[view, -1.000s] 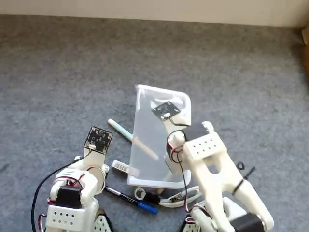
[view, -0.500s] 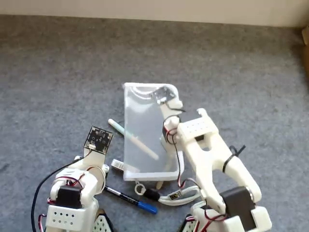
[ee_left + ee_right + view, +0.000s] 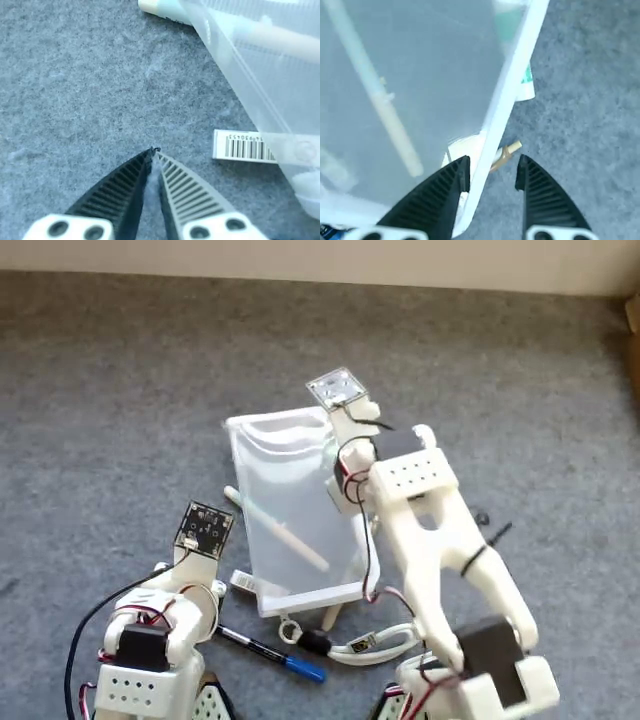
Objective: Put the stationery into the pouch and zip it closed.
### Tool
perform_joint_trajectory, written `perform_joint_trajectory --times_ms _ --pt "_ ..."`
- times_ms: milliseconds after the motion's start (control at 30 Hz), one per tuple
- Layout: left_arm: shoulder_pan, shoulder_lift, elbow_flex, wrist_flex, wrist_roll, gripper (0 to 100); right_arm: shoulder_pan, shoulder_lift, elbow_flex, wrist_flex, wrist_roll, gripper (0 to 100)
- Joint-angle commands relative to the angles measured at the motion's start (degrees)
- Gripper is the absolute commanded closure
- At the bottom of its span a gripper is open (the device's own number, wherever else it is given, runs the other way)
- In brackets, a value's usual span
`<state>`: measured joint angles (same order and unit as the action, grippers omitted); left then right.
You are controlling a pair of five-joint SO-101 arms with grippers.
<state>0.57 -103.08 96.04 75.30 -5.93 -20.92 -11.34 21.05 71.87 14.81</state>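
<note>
The clear pouch [image 3: 290, 500] lies in the middle of the grey bench [image 3: 120, 390]. Our right gripper [image 3: 492, 162] is at the pouch's right edge. Its jaws stand apart, one over the pouch and one over the bench, and the white edge runs between them. The edge does not look pinched. Our left gripper [image 3: 154, 152] is shut tight with nothing in it, over the bare bench. It is near a white tag [image 3: 242, 146] with black bars that sits by the pouch's near corner. A green pen [image 3: 233, 496] pokes out at the pouch's left side. A blue pen [image 3: 275, 652] lies apart from the pouch, close to our arms. A pale stick [image 3: 298, 545] shows through the pouch, and we cannot tell if it is inside or under it. We think we are getting the pouch ready, and most things are not in yet. Next, the right gripper should close on the edge and hold it, so the left gripper can open and pick up a pen.
</note>
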Motion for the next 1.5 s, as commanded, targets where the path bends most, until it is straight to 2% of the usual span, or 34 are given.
perform_joint_trajectory --times_ms 0,167,267,533,733,867,1000,1467 --pt "-0.75 -0.92 1.10 0.35 0.35 99 -1.19 -9.63 -1.89 6.81 0.97 84.6" --pt "-0.75 -0.92 1.10 0.35 0.35 99 -4.00 -18.07 4.97 11.47 3.16 84.6" --pt "-0.75 -0.92 1.10 0.35 0.35 99 -9.19 -22.73 11.56 13.32 6.42 84.6" --pt "-0.75 -0.92 1.10 0.35 0.35 99 -22.73 -34.51 26.33 13.14 6.59 84.6" --pt "-0.75 -0.92 1.10 0.35 0.35 99 -30.29 -38.02 32.92 12.53 6.42 84.6" --pt "-0.75 -0.92 1.10 0.35 0.35 99 -32.13 -38.73 37.58 5.41 -0.09 84.6" --pt "-0.75 -0.92 1.10 0.35 0.35 99 -33.36 -38.73 41.80 -0.84 -3.16 84.6" --pt "-0.75 -0.92 1.10 0.35 0.35 99 -44.62 -38.64 43.65 -3.21 -13.19 84.7"
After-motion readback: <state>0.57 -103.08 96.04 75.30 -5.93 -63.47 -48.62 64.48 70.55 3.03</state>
